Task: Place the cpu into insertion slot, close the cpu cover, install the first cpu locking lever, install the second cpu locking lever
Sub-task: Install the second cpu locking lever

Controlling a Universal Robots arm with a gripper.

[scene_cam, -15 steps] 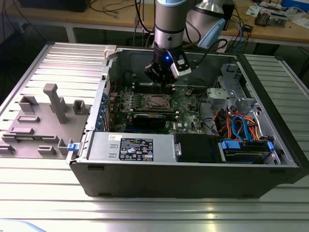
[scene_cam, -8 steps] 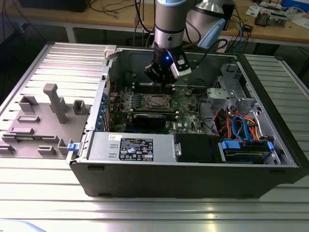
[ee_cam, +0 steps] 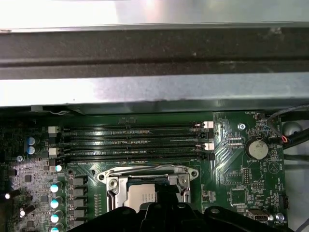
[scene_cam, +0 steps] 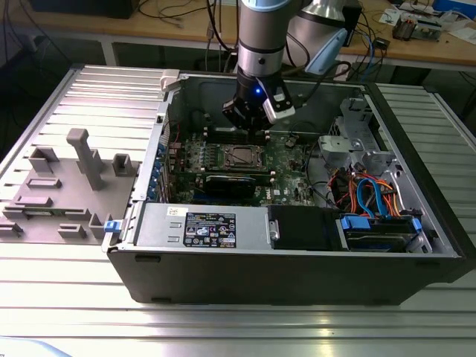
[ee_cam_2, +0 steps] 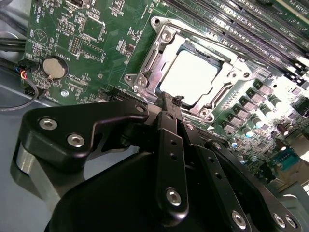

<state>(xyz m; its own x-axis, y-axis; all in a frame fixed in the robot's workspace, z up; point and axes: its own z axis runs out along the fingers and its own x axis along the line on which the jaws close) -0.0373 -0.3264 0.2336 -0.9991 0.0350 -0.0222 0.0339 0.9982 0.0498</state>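
The cpu (ee_cam_2: 189, 77) lies flat in the socket on the green motherboard, its pale silvery top showing in both wrist views. The cpu cover (ee_cam_2: 145, 65), a silvery frame, lies down around it. My gripper (ee_cam_2: 166, 99) hangs just above the socket's edge with its black fingers (ee_cam_2: 170, 145) pressed together, nothing visibly between them. In the exterior view the gripper (scene_cam: 248, 132) hovers over the socket (scene_cam: 242, 156) inside the open computer case. A thin wire lever (ee_cam: 145, 169) runs along the socket's edge by the memory slots; whether it is latched I cannot tell. The cpu (ee_cam: 142, 195) is partly hidden by the gripper (ee_cam: 166, 195).
Black memory slots (ee_cam: 130, 140) run beside the socket. A coin battery (ee_cam: 256, 149) sits on the board. A long black card (scene_cam: 236, 182), cables and drive bays (scene_cam: 372, 201) crowd the case. A grey fixture tray (scene_cam: 67, 186) lies outside, on the exterior view's left.
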